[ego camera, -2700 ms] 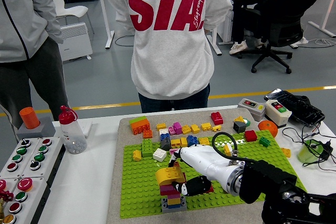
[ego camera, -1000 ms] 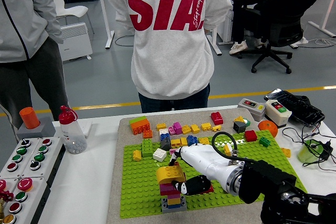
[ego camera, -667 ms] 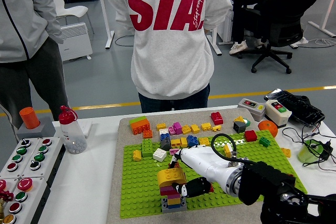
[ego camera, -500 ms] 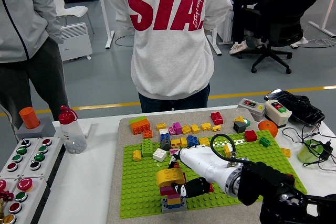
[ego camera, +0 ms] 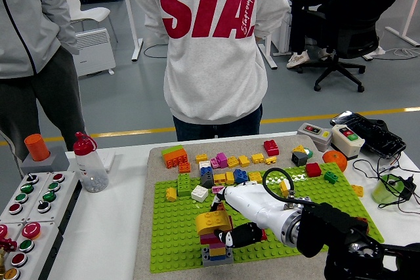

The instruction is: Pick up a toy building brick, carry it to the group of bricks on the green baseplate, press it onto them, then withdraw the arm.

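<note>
Currently | step: pressing | right hand (ego camera: 226, 224) grips yellow brick (ego camera: 213, 221) atop brick stack (ego camera: 215, 244) on green baseplate (ego camera: 177, 234) | next: push down, release, withdraw.

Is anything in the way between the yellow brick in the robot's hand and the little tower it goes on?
Nothing visible is. The right hand holds the yellow brick right at the top of the stack of bricks on the green baseplate. Whether any gap remains between them cannot be seen.
</note>
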Controlling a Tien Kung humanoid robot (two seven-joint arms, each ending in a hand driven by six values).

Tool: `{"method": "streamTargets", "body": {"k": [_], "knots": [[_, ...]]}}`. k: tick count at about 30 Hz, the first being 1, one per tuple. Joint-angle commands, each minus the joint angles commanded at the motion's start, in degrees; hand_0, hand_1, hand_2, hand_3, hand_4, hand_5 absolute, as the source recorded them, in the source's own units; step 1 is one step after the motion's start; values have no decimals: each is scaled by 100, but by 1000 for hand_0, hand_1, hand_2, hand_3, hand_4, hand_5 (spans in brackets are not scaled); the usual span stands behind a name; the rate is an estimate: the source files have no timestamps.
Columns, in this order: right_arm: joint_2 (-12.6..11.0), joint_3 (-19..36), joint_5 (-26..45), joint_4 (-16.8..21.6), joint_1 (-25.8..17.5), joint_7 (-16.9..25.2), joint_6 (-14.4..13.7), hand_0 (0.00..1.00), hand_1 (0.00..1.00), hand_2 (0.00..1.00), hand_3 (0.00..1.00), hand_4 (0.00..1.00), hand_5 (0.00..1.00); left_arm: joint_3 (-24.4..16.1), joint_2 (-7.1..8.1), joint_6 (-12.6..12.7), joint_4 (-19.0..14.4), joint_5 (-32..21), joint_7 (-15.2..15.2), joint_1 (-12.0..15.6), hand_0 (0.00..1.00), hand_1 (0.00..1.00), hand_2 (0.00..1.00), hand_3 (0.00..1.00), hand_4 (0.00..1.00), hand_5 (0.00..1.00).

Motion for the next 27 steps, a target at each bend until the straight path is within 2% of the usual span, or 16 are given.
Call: {"method": "streamTargets", "body": {"k": [27], "knots": [[9, 32, -15, 0, -20, -23, 49, 916, 791, 868, 712, 543, 298, -18, -7, 2, 0, 29, 8, 10, 652, 689, 672, 571, 282, 998]]}}
